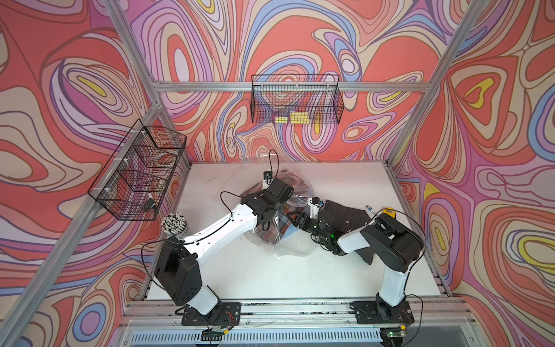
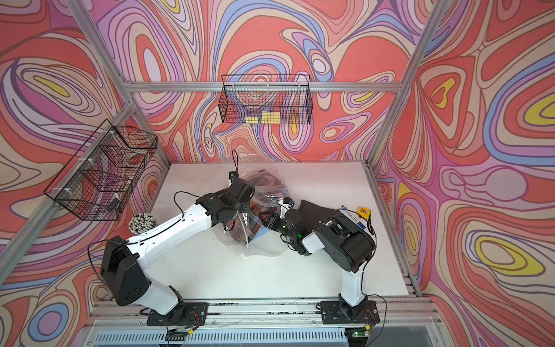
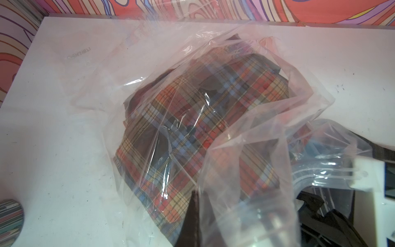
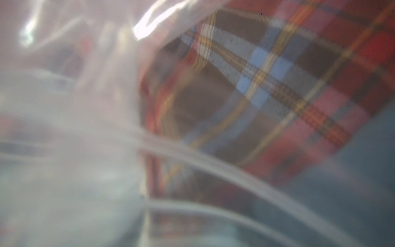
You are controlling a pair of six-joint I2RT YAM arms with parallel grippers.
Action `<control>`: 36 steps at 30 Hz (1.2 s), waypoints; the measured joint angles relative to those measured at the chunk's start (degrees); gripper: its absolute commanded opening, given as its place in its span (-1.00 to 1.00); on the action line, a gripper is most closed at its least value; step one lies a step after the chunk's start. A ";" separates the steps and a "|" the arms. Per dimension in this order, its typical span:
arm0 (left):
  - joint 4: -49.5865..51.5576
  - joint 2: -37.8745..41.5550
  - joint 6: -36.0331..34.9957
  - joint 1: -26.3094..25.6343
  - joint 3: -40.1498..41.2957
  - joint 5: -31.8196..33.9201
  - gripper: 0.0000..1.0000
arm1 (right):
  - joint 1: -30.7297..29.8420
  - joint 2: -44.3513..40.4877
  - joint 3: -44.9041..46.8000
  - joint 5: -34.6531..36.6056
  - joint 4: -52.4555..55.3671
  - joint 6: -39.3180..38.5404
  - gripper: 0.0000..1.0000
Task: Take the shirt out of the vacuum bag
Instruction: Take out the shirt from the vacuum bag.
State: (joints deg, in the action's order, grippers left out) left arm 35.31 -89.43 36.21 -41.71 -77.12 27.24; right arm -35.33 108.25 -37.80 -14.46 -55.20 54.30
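Left wrist view shows us the large transparent crinkly plastic vacuum bag [image 3: 267, 119] lying mid-way on the white table [image 3: 53, 128], with the red, blue and yellow plaid shirt [image 3: 192, 119] inside it. The left fingers [image 3: 195, 216] are closed, pinching its plastic. The right fingers [image 1: 295, 223] are close against bag and shirt; they are apart, but how far they are open we cannot tell.

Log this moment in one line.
left hand: shut on vacuum bag | right hand: at bag mouth, fingers apart, how far unclear | shirt: inside bag
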 measured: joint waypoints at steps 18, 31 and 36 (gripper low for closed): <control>-0.85 1.27 -0.66 -3.48 0.81 3.13 -1.00 | -0.90 2.93 -5.62 1.60 -0.98 1.53 -0.14; -1.53 1.31 -0.63 -3.48 2.62 4.98 -1.00 | -1.11 3.91 -7.63 1.49 0.07 2.08 -1.00; -1.53 1.31 -0.63 -3.48 2.60 6.05 -1.00 | -1.14 0.85 -7.63 1.36 4.17 1.49 -1.00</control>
State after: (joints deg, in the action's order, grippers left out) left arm 33.78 -88.12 35.57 -45.19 -74.52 33.30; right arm -36.47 109.10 -45.43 -13.10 -51.03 55.79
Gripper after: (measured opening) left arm 0.051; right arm 0.093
